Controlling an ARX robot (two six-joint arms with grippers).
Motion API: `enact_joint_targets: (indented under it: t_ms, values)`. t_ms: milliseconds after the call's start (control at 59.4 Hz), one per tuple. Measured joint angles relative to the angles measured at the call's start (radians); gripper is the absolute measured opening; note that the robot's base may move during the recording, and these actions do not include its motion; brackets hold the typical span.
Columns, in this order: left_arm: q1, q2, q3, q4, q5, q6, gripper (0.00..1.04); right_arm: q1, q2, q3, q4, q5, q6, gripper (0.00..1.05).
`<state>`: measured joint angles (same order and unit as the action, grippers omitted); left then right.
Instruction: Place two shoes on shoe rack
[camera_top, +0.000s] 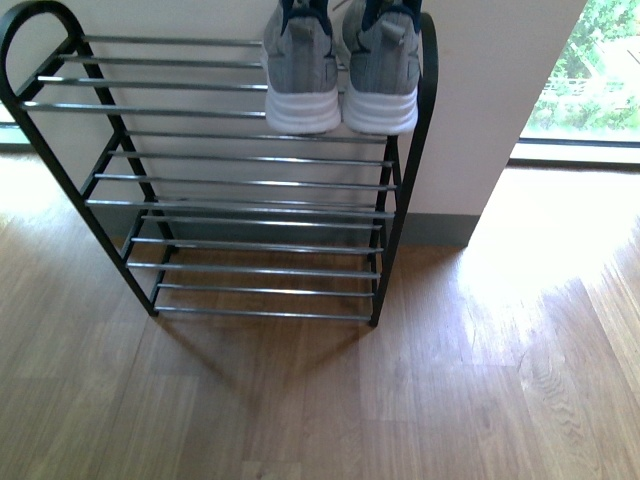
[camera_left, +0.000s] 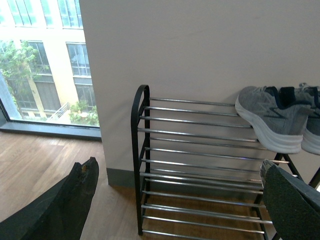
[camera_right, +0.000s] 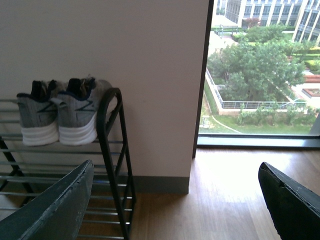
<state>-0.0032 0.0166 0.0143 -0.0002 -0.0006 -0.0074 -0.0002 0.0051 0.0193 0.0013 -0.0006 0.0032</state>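
Pair of grey knit sneakers (camera_top: 340, 75) atop black-framed chrome-bar shoe rack (camera_top: 240, 205), upper centre.
left gripper (camera_left: 178, 167) and right gripper (camera_right: 176, 169) both gape wide.

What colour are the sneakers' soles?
White, on both sneakers; the front view shows it best.

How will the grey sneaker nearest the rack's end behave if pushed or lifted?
The grey sneaker probably slides easily on the smooth chrome bars of the shoe rack. Its knit upper likely yields to squeezing; the thick white sole looks stiffer. Its heel seems to overhang the front bar, so pulling may tip it.
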Motion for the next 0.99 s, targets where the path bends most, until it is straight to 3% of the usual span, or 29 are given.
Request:
enact_joint_targets:
  t_ms: [994]
  values:
    - [0.0,0.0,0.0,0.0,0.001,0.0,0.95,0.0,-0.001,0.0,-0.002,0.001,0.0,0.96]
